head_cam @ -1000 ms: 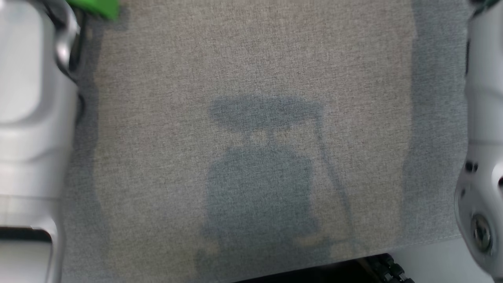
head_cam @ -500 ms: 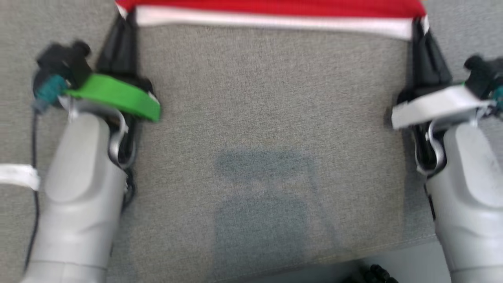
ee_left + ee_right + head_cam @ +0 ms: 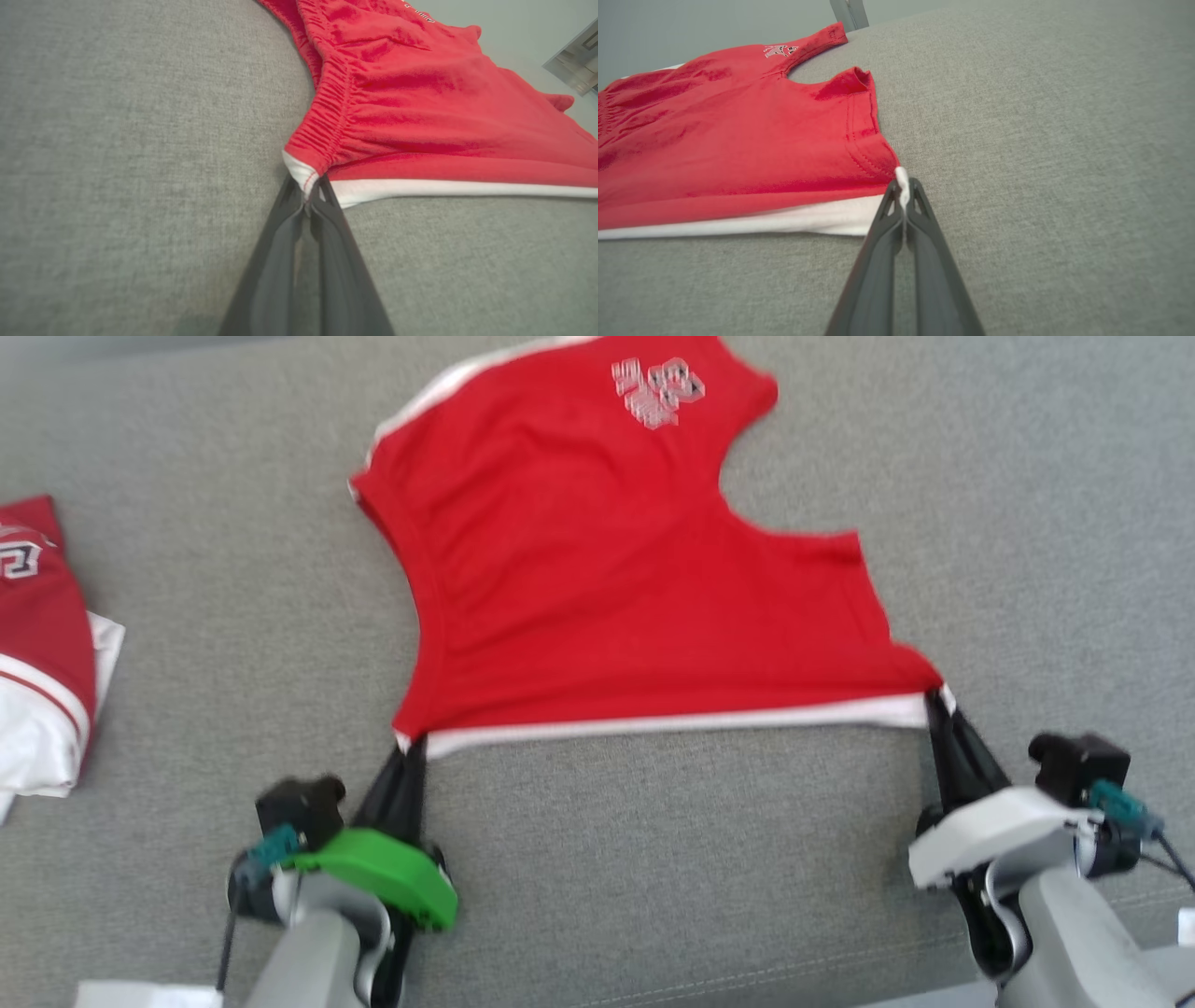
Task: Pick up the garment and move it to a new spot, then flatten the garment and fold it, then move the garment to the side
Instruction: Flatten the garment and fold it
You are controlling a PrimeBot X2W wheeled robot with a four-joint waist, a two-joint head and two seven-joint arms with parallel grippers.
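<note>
A red garment point(image 3: 597, 569) with a white side stripe and a white logo lies spread on the grey fabric surface point(image 3: 653, 859). Its near white-edged side is pulled taut between my two grippers. My left gripper point(image 3: 411, 747) is shut on the near left corner, by the gathered waistband point(image 3: 306, 179). My right gripper point(image 3: 934, 702) is shut on the near right corner point(image 3: 902, 184). The red garment point(image 3: 420, 102) stretches away from the left fingers, and the red garment point(image 3: 728, 140) lies left of the right fingers.
A second red and white garment point(image 3: 37, 653) lies folded at the left edge of the grey surface. Bare grey fabric lies right of the garment point(image 3: 1027, 523) and between my arms. A seam point(image 3: 747, 980) runs near the front edge.
The head camera has tilted up, bringing the whole garment and both grippers into view. Both grippers stay shut on the near corners of the garment.
</note>
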